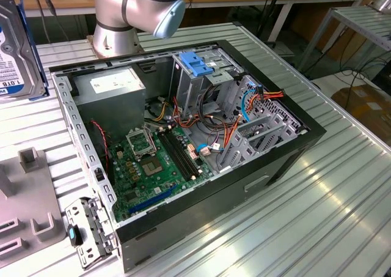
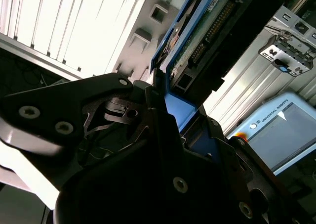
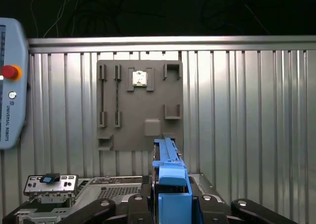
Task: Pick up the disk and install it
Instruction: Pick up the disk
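Observation: the gripper (image 2: 177, 116) has its fingers (image 2: 148, 98) closed onto the disk (image 2: 207, 31), pinching it across the blue-railed end; in the first wrist view the blue rail rises edge-on from between the two black finger bodies. The grip sits at one end only, so most of the disk's length projects beyond the fingertips, with its circuit-board face exposed. Judgement: this end grip leaves the rails and the far end unobstructed, which suits an item meant to enter a slot. Location: in the exterior view the disk (image 1: 18, 48) is upright on its edge, raised above the table and well apart from the open computer case (image 1: 287, 161), off that case's side toward the exterior view's left. The drive cage (image 1: 195, 84) with the light-blue latch stands inside the case, on the side away from the disk. Installation is not yet done. A grey fixture plate (image 3: 140, 105) lies on the table beside the case.
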Robot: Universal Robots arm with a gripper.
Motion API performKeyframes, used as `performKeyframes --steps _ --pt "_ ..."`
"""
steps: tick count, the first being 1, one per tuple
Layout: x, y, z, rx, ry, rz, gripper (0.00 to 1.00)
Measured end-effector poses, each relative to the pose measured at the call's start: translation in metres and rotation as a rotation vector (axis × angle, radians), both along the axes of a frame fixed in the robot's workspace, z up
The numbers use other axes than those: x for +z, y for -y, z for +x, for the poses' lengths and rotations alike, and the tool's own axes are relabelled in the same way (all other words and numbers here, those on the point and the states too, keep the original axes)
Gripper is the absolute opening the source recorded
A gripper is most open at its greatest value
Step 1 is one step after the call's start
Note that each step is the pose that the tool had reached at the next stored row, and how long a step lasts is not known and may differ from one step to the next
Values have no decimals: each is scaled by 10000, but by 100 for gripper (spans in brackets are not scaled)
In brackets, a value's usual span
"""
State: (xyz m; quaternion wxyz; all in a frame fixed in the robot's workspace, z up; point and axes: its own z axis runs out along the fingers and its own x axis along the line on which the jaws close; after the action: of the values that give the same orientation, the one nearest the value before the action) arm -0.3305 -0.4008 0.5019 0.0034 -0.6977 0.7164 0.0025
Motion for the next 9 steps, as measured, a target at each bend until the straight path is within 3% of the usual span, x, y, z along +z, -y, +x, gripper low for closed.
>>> performKeyframes --steps 9 --pt "0 33 112 0 0 0 37"
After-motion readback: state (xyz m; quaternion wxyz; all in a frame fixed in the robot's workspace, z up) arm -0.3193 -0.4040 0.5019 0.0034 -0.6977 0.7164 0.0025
